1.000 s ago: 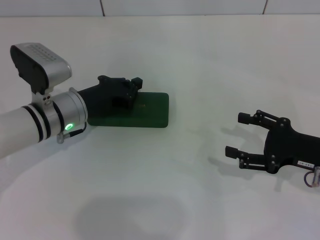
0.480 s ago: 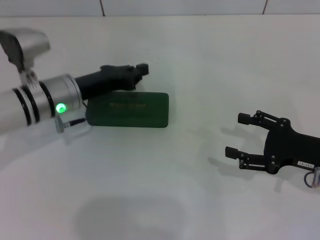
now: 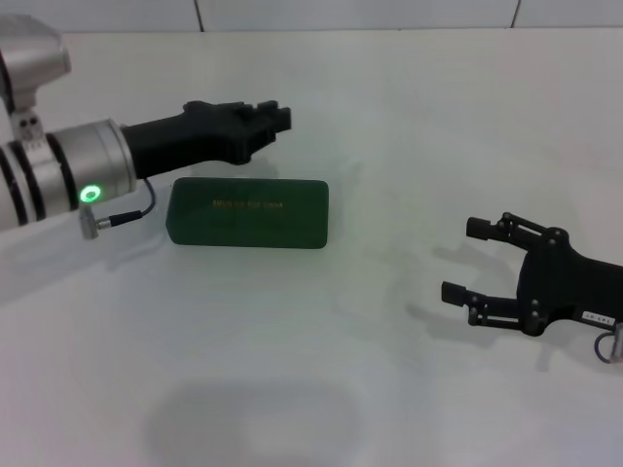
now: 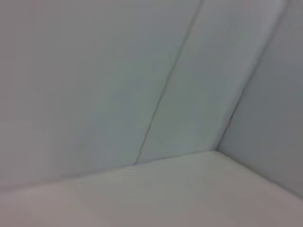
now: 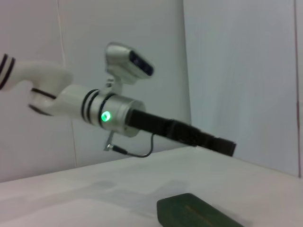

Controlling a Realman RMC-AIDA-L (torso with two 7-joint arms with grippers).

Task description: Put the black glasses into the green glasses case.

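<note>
The green glasses case (image 3: 248, 212) lies closed on the white table, gold lettering on its lid; it also shows in the right wrist view (image 5: 199, 215). The black glasses are not in view. My left gripper (image 3: 277, 119) is raised above the table just behind the case's far edge, apart from it, with its fingers together and nothing in them; it also shows in the right wrist view (image 5: 226, 146). My right gripper (image 3: 462, 259) rests open and empty low over the table, well right of the case.
The white table (image 3: 389, 126) runs back to a tiled wall (image 3: 350, 12). The left wrist view shows only wall panels and a table corner (image 4: 156, 179).
My left gripper has lifted off the case lid and drawn up and back, so the whole closed case now shows. The right arm has not moved.
</note>
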